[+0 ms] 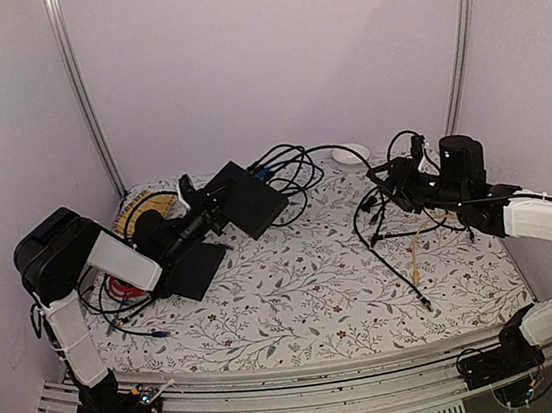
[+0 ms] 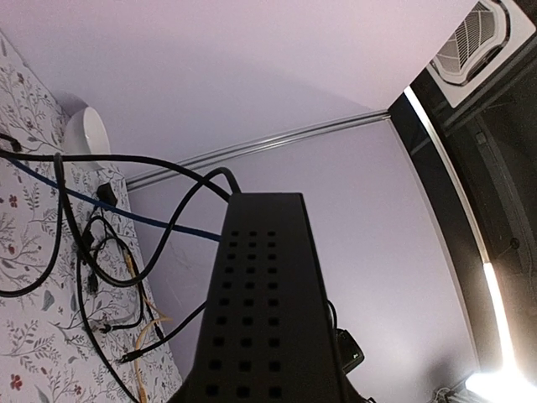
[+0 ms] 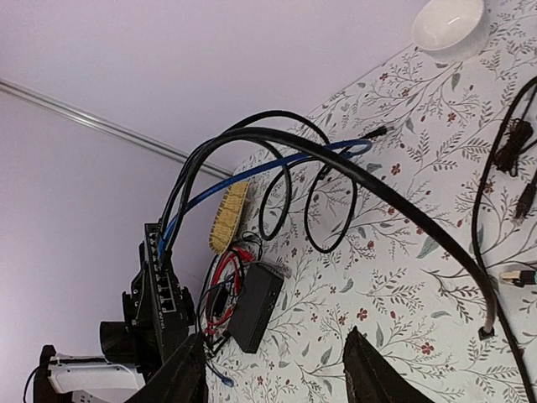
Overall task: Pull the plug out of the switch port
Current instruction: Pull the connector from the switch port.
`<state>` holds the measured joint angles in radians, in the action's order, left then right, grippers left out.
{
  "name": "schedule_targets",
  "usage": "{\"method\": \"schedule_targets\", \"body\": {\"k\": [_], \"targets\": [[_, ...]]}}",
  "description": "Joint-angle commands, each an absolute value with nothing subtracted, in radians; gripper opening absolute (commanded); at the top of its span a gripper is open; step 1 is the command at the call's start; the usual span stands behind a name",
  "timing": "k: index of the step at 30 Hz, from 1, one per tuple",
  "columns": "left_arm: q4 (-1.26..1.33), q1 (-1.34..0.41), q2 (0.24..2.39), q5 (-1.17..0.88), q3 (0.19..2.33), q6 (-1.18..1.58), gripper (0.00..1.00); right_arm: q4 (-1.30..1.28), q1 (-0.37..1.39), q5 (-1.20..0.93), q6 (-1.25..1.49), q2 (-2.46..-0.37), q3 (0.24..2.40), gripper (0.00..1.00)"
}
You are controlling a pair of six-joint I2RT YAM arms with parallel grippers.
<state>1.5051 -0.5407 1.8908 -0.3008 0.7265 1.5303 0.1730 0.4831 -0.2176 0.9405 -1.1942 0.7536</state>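
The switch point(image 1: 248, 198) is a flat black box held up off the table at the back left, with my left gripper point(image 1: 207, 218) shut on its near end. In the left wrist view its perforated side point(image 2: 267, 294) fills the middle and hides my fingers. In the right wrist view its row of sockets point(image 3: 164, 290) faces me, with blue and black plugs point(image 3: 156, 243) in the upper ports. Their cables point(image 1: 286, 165) loop away from the switch's far edge. My right gripper point(image 1: 376, 191) hovers over the table's right side. Its jaws point(image 3: 277, 382) stand open with nothing between them.
A second black box point(image 1: 195, 269) lies on the floral cloth below the switch, beside red wires point(image 1: 123, 286). A yellow woven brush point(image 1: 145, 204) lies behind my left arm and a white bowl point(image 1: 352, 154) at the back. Loose black and yellow cables point(image 1: 414, 260) lie at the right.
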Motion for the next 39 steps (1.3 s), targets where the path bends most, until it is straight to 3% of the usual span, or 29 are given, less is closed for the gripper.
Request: {"method": "schedule_targets", "body": {"k": [1, 14, 39], "targets": [[1.749, -0.556, 1.866, -0.345, 0.749, 1.565, 0.00, 0.230, 0.563, -0.223, 0.873, -1.323, 0.851, 0.53], [1.735, -0.566, 1.898, -0.403, 0.779, 1.591, 0.00, 0.393, 0.676, -0.303, 0.879, -1.680, 1.116, 0.52], [1.752, -0.576, 1.957, -0.402, 0.821, 1.621, 0.00, 0.472, 0.732, -0.392, 0.925, -1.793, 1.201, 0.50]]}}
